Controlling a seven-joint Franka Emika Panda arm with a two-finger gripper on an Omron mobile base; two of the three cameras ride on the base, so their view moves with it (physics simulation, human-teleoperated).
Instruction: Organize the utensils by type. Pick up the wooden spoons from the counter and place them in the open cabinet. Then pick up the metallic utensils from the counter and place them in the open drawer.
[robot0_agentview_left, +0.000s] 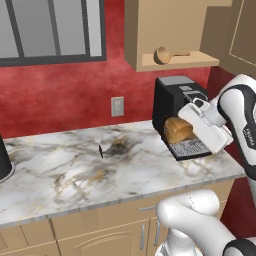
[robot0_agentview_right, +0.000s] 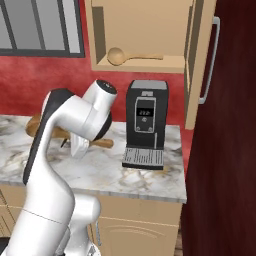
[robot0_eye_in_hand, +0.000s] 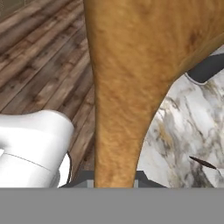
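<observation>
Across the hand view's centre, a tan wooden spoon (robot0_eye_in_hand: 127, 87) rose broad and grainy from between the gripper (robot0_eye_in_hand: 114, 183) tips, clamped at its narrow neck; its bowl ran off the top edge. Right of centre in the left base view the gripper sat hidden behind the white wrist (spoon bowl peeking beside the black coffee machine (robot0_agentview_left: 172, 107)). At upper right, a second spoon (robot0_agentview_left: 170, 54) lay on the open cabinet (robot0_agentview_left: 150, 30) shelf. Mid-frame on the veined marble counter (robot0_agentview_left: 60, 175), small metallic utensils (robot0_agentview_left: 100, 146) were hard to make out.

A red wall (robot0_agentview_left: 60, 95) with a window (robot0_agentview_left: 50, 30), dark wooden floor (robot0_eye_in_hand: 39, 57).
</observation>
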